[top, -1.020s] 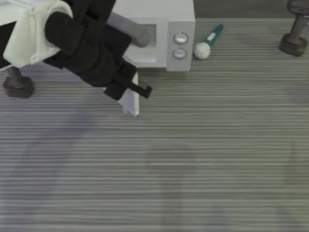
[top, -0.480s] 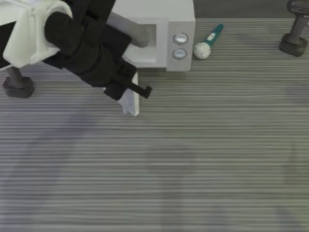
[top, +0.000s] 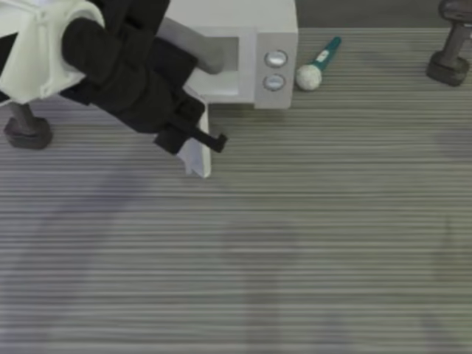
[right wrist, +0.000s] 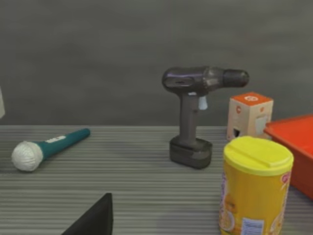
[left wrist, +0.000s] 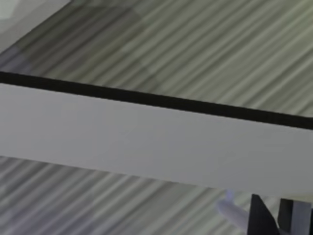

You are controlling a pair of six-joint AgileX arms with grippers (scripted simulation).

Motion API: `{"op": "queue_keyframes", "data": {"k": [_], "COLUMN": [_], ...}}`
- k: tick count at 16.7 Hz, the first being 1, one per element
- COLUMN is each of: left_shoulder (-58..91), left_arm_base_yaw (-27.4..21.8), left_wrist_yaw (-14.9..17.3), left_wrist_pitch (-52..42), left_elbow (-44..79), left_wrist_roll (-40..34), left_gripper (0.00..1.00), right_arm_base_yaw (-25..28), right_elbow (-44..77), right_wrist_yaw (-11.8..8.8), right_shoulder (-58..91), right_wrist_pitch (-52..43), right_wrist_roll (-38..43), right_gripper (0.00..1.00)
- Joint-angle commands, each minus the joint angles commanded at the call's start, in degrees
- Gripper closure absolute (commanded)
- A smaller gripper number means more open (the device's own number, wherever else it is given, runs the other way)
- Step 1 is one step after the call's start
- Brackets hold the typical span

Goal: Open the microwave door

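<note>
Nearby, left gripper point(top: 200, 140) clamped on microwave door point(top: 198, 156); microphone point(top: 317, 65) beside microwave point(top: 243, 29).

A grey worktop point(top: 332, 243) with fine horizontal stripes fills the top view under soft, even light; a plain dark grey wall point(right wrist: 98, 49) rises behind it at 12 o'clock.

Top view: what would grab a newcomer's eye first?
The left arm's bulky black and white body at the top view's upper left, its left gripper at the microwave door, which is swung out toward the table's front edge. Behind it stands the white microwave with an open cavity. A teal microphone lies just right of it.
</note>
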Motion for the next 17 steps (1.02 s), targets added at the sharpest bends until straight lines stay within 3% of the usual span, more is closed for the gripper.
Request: {"op": "queue_keyframes", "data": {"k": [7, 17], "left_shoulder": [-2.18, -2.36], "left_arm_base_yaw": [2.97, 3.08], "left_wrist_yaw": [3.73, 3.88], "left_wrist_pitch": [-1.04, -1.00], "left_elbow": [-2.49, -2.53], "left_wrist_roll": [7.17, 7.41], "left_gripper": [1.00, 1.00], "right_arm_base_yaw": [0.00, 0.00], "right_elbow": [0.00, 0.00], "right_wrist_yaw": [0.00, 0.00], "right_shoulder": [0.00, 0.00], "right_wrist_pitch": [0.00, 0.00], "right_wrist_roll": [0.00, 0.00], "right_gripper": [0.00, 0.00]}}
